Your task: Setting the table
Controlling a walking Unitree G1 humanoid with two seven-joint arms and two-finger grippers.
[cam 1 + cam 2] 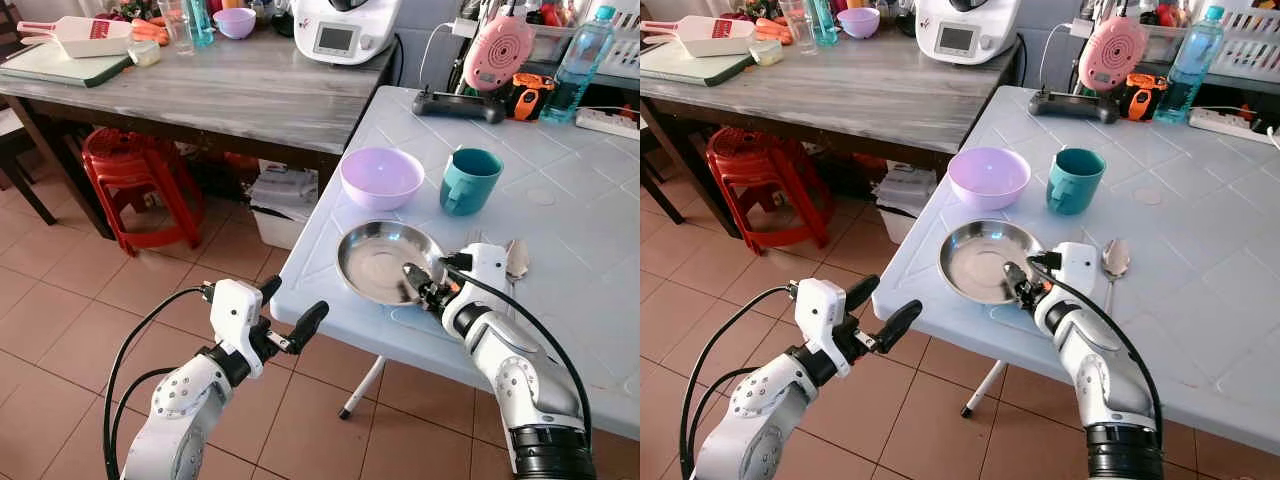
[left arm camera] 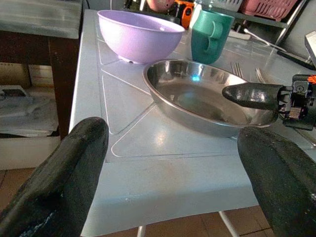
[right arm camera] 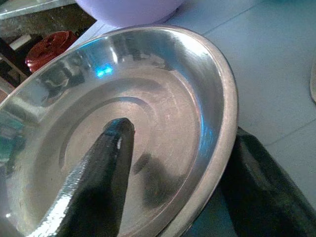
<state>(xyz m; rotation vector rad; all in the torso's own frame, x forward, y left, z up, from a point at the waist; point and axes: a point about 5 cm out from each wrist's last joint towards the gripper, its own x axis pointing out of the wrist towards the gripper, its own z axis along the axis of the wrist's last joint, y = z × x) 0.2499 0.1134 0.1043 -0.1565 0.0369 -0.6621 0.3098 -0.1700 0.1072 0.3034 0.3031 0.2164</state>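
Right gripper (image 1: 422,287) straddles the rim of the plate (image 1: 380,262) near the table (image 1: 560,260) edge, left gripper (image 1: 290,320) wide open off it, and a thin rim grip could slip, tipping the plate floorward.

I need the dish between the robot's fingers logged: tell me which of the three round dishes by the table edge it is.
The steel plate: the right gripper has its fingers astride its rim. The purple bowl and teal mug stand untouched behind it.

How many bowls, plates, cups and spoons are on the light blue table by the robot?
Purple bowl: 1
Steel plate: 1, its rim between the right gripper fingers
Teal cup: 1
Spoon: 1
Total: 4
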